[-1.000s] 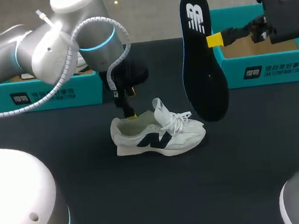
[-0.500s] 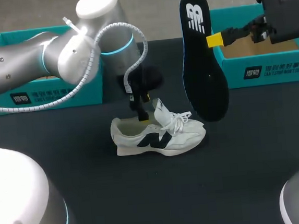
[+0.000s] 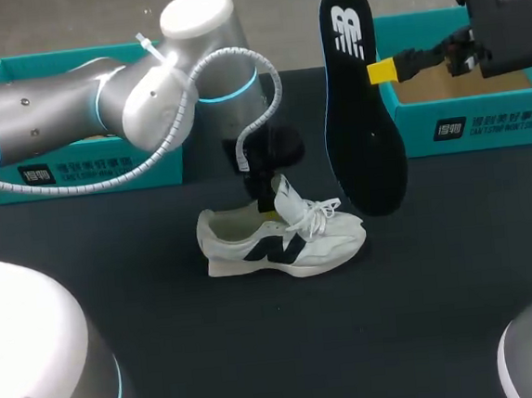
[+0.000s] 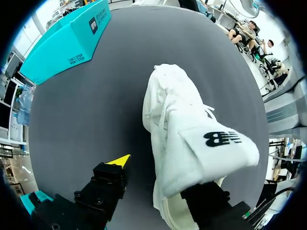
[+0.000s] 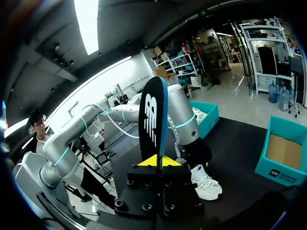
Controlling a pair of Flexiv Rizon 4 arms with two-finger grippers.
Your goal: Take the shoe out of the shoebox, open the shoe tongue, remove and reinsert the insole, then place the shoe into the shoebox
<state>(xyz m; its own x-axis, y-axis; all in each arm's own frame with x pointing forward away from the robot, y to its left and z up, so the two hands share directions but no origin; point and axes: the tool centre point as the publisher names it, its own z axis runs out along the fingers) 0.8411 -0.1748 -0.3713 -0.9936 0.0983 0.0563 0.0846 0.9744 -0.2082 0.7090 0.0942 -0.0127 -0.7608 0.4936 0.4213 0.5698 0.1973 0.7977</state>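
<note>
A white shoe (image 3: 284, 239) with a dark logo lies on its sole mid-table, toe to the right. My left gripper (image 3: 266, 199) stands over its raised tongue (image 4: 218, 143). One yellow-tipped finger (image 4: 120, 160) is outside the shoe with a gap to it. The other is hidden under the tongue, so the left gripper (image 4: 160, 177) is open around the tongue. My right gripper (image 3: 381, 71) is shut on the black insole (image 3: 360, 107) and holds it upright, high to the right of the shoe. In the right wrist view the insole (image 5: 153, 120) rises from the gripper (image 5: 156, 160), with the shoe (image 5: 206, 184) below.
One teal shoebox (image 3: 86, 163) stands at the back left behind my left arm. A second open teal shoebox (image 3: 468, 111) stands at the back right under my right gripper. Dark tabletop (image 3: 353, 340) stretches in front of the shoe.
My left gripper has moved right, from over the heel opening to the tongue, and its fingers have narrowed. The right arm and the insole have not moved.
</note>
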